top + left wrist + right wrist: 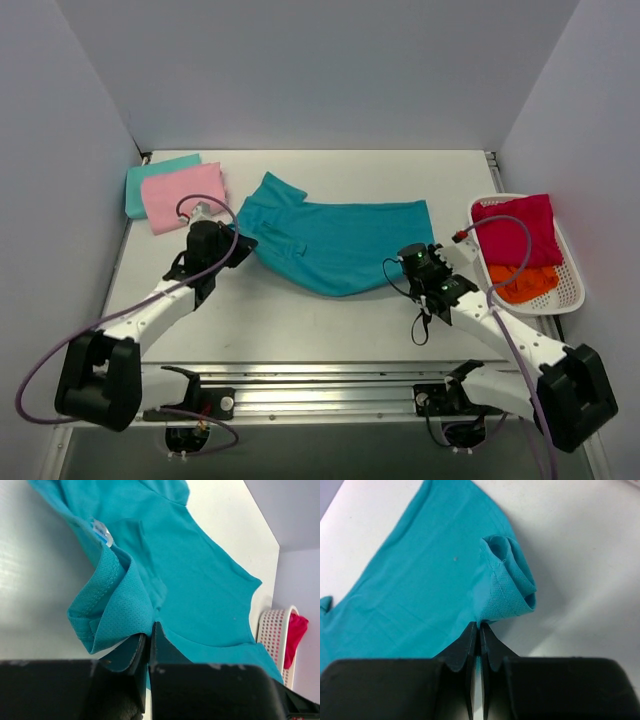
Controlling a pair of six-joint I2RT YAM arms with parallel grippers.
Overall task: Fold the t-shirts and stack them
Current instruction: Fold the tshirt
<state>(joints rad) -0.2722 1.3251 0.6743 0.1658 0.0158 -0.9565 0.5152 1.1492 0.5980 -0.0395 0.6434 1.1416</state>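
A deep teal t-shirt [335, 243] lies spread across the middle of the table. My left gripper [238, 247] is shut on its left edge, and the pinched cloth [115, 615] bunches above the jaws in the left wrist view. My right gripper [404, 262] is shut on its lower right corner, where the hem [507, 587] folds up above the jaws. A folded pink t-shirt [184, 194] lies on a folded pale aqua one [150, 176] at the back left. A crimson t-shirt [518, 232] and an orange one [528, 283] lie in the basket.
The white lattice basket [574, 272] stands at the right edge of the table; it also shows in the left wrist view [272, 630]. Grey walls close in the table on the left, back and right.
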